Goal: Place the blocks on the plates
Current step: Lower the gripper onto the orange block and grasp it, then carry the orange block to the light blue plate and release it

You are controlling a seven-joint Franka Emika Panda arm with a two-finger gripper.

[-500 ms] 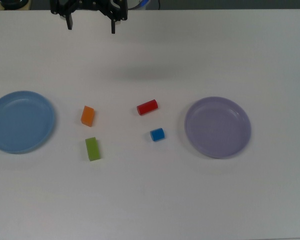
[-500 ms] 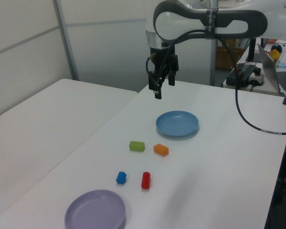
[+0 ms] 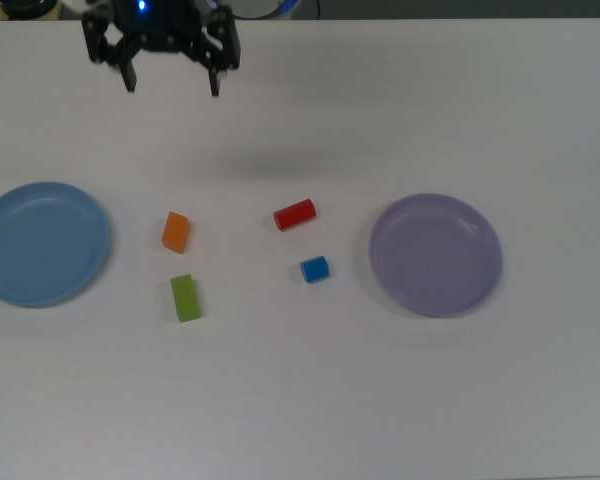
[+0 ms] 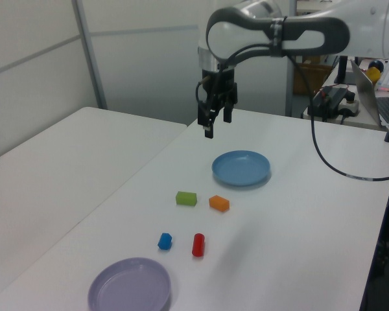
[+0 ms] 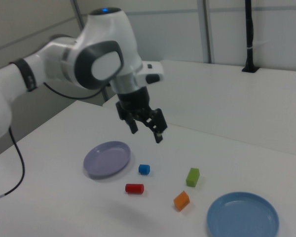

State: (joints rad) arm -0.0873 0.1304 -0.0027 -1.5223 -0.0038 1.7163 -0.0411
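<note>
Orange block [image 3: 175, 231] lies away from our wide-open, empty gripper [image 3: 172, 84] — we should move over it and drop straight down, fingers straddling its narrow sides, before closing.

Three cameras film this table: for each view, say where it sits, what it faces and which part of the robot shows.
Top view: overhead, straight down; only the gripper, open.
Left view: beyond the lavender plate, looking toward the blue plate; arm and gripper show.
Right view: beyond the blue plate, looking toward the lavender plate; arm and gripper show.
All share both plates and the four blocks.
</note>
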